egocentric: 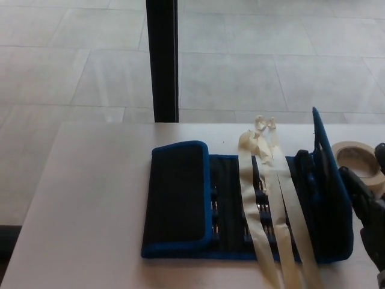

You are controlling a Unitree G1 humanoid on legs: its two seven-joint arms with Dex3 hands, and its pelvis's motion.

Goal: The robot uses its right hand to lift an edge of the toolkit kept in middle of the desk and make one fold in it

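Observation:
The black toolkit (228,205) with blue trim lies open in the middle of the white desk (90,198). Its left flap (177,195) is folded flat over the tools. Its right flap (329,192) now stands nearly upright on edge. My right hand (367,208) is at the picture's right edge, just behind that raised flap, its black fingers against the flap's outer side. Whether the fingers pinch the edge is hidden. Pale tape strips (271,198) run across the toolkit's middle toward the near edge. My left hand does not show.
A roll of masking tape (358,162) sits on the desk right of the raised flap, close to my right hand. A black pillar (162,60) stands behind the desk's far edge, with grey tiled floor (72,66) beyond.

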